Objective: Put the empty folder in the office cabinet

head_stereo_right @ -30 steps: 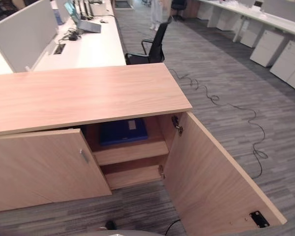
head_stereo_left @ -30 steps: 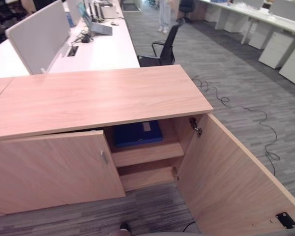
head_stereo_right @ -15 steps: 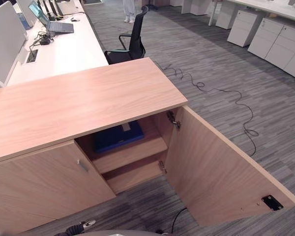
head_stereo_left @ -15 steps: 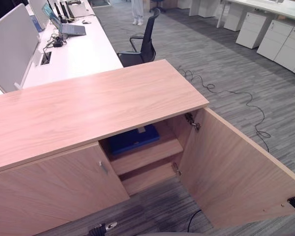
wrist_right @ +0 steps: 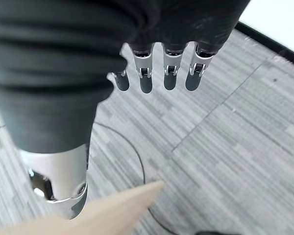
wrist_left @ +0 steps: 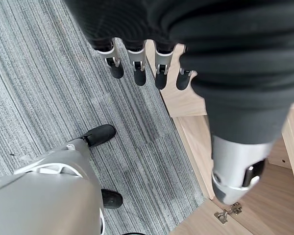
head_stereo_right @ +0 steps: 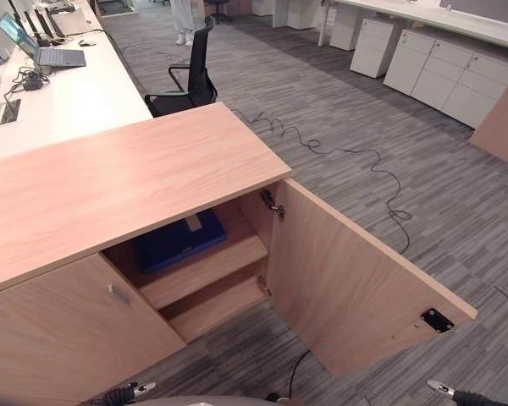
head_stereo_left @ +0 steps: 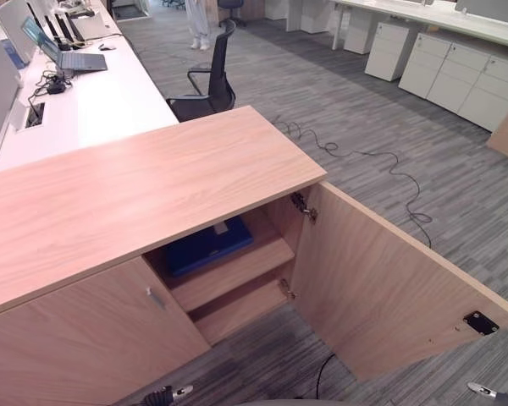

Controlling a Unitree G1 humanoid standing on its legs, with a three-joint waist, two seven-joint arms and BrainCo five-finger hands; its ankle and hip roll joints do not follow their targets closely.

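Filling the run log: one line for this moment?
blue folder: on upper cabinet shelf | cabinet door: open | left robot hand: open, empty | right robot hand: open, empty

Blue folder (head_stereo_left: 205,245) half hidden under cabinet top (head_stereo_left: 135,194).

— What sort of room is it?
— An open office with grey striped carpet (head_stereo_left: 339,101). A long white desk (head_stereo_left: 85,101) runs along the left, with a laptop (head_stereo_left: 63,52) on it and a black office chair (head_stereo_left: 205,80) beside it.
— And on the far side?
— White drawer units (head_stereo_left: 444,72) stand in a row under another white desk, well apart across the aisle.
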